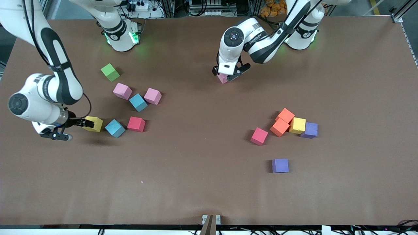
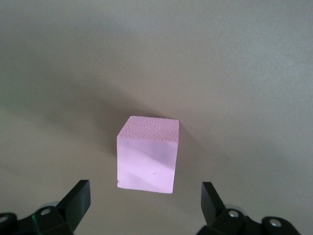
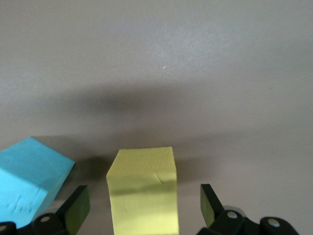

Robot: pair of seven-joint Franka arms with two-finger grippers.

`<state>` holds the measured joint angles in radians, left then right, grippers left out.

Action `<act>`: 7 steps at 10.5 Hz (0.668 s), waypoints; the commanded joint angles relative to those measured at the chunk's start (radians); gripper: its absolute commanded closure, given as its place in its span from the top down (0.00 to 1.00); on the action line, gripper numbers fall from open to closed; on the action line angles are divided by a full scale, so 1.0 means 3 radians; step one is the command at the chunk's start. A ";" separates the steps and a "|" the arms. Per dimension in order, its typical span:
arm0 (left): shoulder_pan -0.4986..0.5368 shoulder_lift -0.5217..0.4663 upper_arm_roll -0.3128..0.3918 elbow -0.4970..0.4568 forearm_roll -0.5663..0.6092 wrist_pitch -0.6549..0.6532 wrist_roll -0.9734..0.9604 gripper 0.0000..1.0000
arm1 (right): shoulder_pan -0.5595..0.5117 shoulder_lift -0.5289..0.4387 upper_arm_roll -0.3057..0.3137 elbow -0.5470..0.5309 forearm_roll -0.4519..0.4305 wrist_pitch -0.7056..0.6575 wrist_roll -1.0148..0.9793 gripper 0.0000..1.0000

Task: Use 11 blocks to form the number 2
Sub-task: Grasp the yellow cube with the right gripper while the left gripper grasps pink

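Both grippers spread, nothing clamped. Left gripper [image 1: 228,75] straddles pink cube [image 1: 222,78], frame upper centre. Right gripper [image 1: 76,128] brackets yellow cube [image 1: 94,124], mid-left; closing may nudge adjacent blue cube [image 1: 115,128].

Robotics lab, two bench-mounted arms [image 1: 261,42], brown-covered table [image 1: 196,182], power strip [image 1: 140,6], aluminium framing, loose cables

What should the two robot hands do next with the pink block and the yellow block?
Probably close and grip. The left gripper has its fingers open on either side of the pink block, and the right gripper is open around the yellow block. Neither block is held yet.
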<state>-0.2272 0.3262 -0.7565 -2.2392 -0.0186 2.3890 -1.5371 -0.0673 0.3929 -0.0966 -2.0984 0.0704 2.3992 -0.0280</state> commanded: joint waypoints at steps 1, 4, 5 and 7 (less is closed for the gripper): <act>-0.0040 0.0073 0.0006 -0.0078 0.0088 0.0197 -0.0112 1.00 | -0.0011 0.0070 0.0036 -0.0158 0.0098 0.0311 0.0037 1.00; -0.0112 0.0216 0.0026 -0.0098 0.0133 0.0356 -0.0210 1.00 | -0.0016 0.0178 0.0036 -0.0169 0.0098 0.0358 0.0042 1.00; -0.0112 0.0242 0.0027 -0.0103 0.0139 0.0356 -0.0210 1.00 | -0.0021 0.0194 0.0036 -0.0169 0.0098 0.0348 0.0042 1.00; -0.0127 0.0313 0.0082 -0.0104 0.0139 0.0422 -0.0230 1.00 | -0.0006 0.0179 0.0041 -0.0199 0.0098 0.0276 0.0047 1.00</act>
<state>-0.2564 0.4049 -0.7494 -2.2668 -0.0096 2.4858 -1.5718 -0.0671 0.4558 -0.0933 -2.1436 0.0919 2.4882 -0.0267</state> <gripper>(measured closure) 0.000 0.000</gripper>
